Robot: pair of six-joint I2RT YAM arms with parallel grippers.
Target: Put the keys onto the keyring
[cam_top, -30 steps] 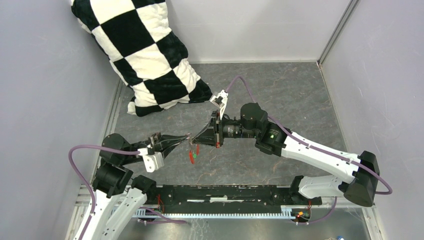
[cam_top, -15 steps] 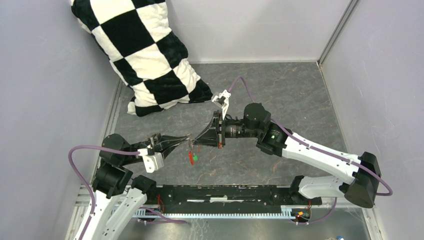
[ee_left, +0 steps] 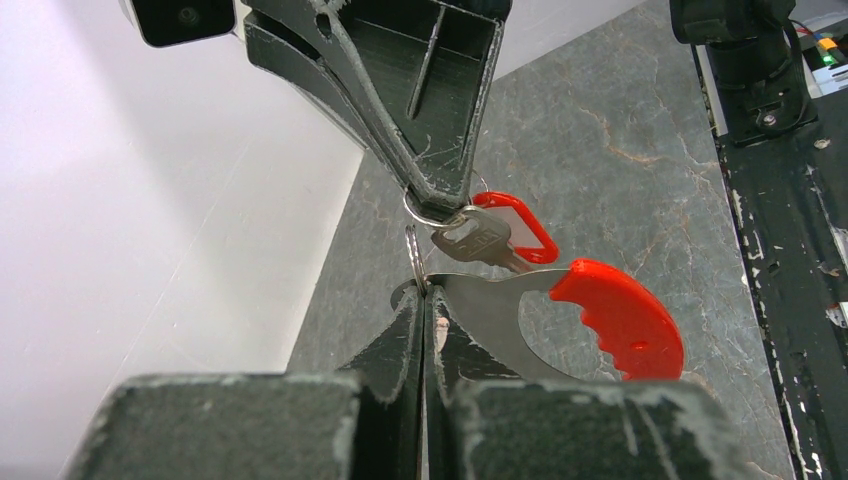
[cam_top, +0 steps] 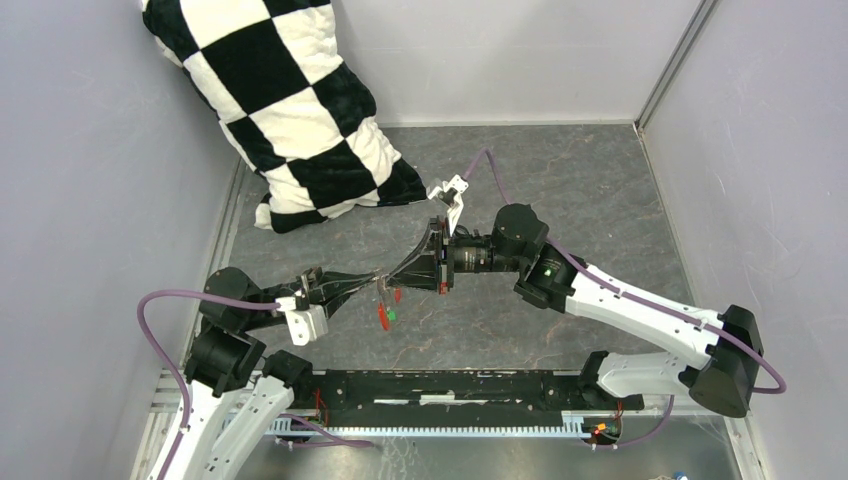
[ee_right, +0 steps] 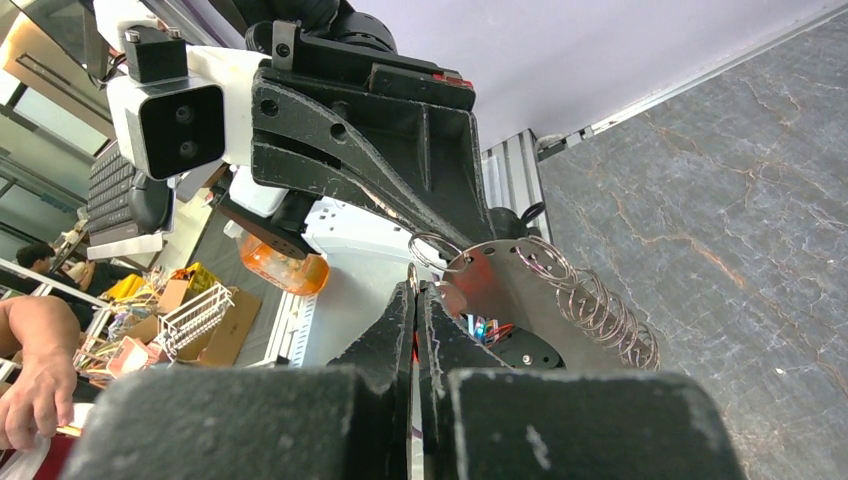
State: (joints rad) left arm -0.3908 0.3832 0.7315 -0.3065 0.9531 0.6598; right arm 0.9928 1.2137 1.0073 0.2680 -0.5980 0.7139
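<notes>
While the two arms meet tip to tip above the table (cam_top: 560,180), the whole job sits in the small gap between them. The left gripper (ee_left: 420,300) has its fingers pressed together on the keyring (ee_left: 412,258). The ring's thin wire stands edge-on out of the tips, and the red handle of a metal plate lies off to one side. The right gripper (ee_left: 440,198) faces it from the opposite side, fingers also squeezed together, and a curl of wire shows just under its tip. The silver key (ee_left: 475,240) hangs at that curl, head toward the right fingers and blade pointing away and down toward the table. The red tag (ee_left: 520,225) sits right behind it. I cannot tell whether the right fingers pinch the wire or a key's head, nor whether the key is threaded yet. The right arm is nearer the keys, and the ring lies just beside them, toward the left fingers. In my judgement the coming move turns on sliding a key's head along the wire, across the blade's long axis, while the left holds the ring firm.
</notes>
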